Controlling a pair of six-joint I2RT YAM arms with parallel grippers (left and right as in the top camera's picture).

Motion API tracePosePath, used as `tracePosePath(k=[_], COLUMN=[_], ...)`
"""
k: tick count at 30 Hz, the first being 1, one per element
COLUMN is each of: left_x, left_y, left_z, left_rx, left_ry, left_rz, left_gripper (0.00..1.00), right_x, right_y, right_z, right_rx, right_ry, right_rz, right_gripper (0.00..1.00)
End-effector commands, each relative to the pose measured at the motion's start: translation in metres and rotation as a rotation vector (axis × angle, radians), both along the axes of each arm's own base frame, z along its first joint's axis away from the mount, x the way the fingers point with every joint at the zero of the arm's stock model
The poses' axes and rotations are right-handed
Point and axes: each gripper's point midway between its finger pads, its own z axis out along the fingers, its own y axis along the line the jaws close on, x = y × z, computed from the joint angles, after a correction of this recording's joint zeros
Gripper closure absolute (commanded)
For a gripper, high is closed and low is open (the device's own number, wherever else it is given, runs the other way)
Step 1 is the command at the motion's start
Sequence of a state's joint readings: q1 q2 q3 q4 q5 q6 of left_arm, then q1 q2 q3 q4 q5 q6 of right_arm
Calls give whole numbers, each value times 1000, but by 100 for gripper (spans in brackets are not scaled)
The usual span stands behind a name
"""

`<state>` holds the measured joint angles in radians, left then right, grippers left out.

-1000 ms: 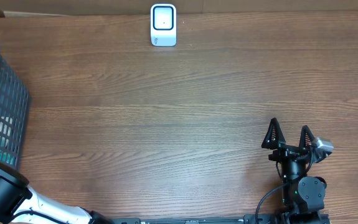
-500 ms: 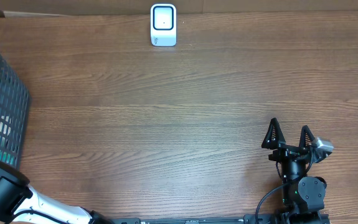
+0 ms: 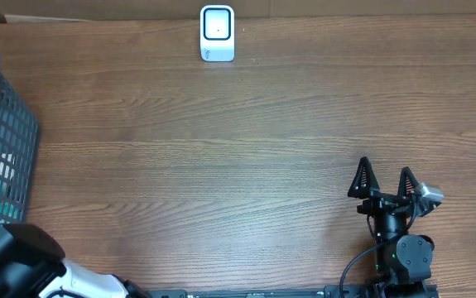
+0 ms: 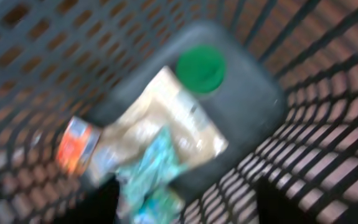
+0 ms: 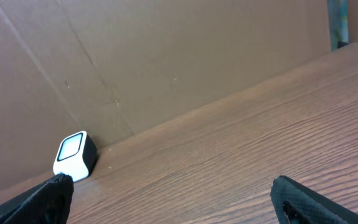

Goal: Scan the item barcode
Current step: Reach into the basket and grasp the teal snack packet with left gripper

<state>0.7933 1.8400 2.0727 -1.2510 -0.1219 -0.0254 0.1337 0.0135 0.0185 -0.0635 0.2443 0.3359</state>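
Observation:
In the left wrist view I look down into a dark mesh basket (image 4: 328, 81), and the picture is blurred. On its floor lie a teal packet (image 4: 157, 165), a tan packet (image 4: 172, 121), a green lid (image 4: 200, 68) and an orange-red item (image 4: 76, 146). My left gripper (image 4: 194, 208) is open above them, its dark fingers (image 4: 101, 202) wide apart, the teal packet near the left one. No barcode is legible. The white scanner (image 3: 218, 33) stands at the table's far edge. My right gripper (image 3: 384, 178) is open and holds nothing, low at the front right.
The basket (image 3: 2, 132) fills the left edge of the table. My left arm (image 3: 18, 263) shows at the bottom left corner. A brown cardboard wall (image 5: 166, 56) runs behind the scanner (image 5: 74, 154). Wood tabletop (image 3: 238, 165) lies between scanner and arms.
The left arm's dark link now looks larger in the overhead view and sits further right. The right arm and the scanner have not moved.

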Motion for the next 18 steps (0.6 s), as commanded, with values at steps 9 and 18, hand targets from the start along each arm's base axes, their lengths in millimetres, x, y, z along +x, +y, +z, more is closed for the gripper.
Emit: tracePosePath(k=[9, 18], left_x=[-48, -34], left_y=[15, 14], left_z=[-90, -154], left_rx=[-125, -131], left_ry=[214, 211], left_rz=[58, -115], left_gripper=[13, 0], right_x=[0, 0], right_y=[0, 0], right_z=[-2, -2], right_rx=[-7, -7], right_ry=[-5, -5], right_rz=[-6, -6], right_gripper=[0, 0])
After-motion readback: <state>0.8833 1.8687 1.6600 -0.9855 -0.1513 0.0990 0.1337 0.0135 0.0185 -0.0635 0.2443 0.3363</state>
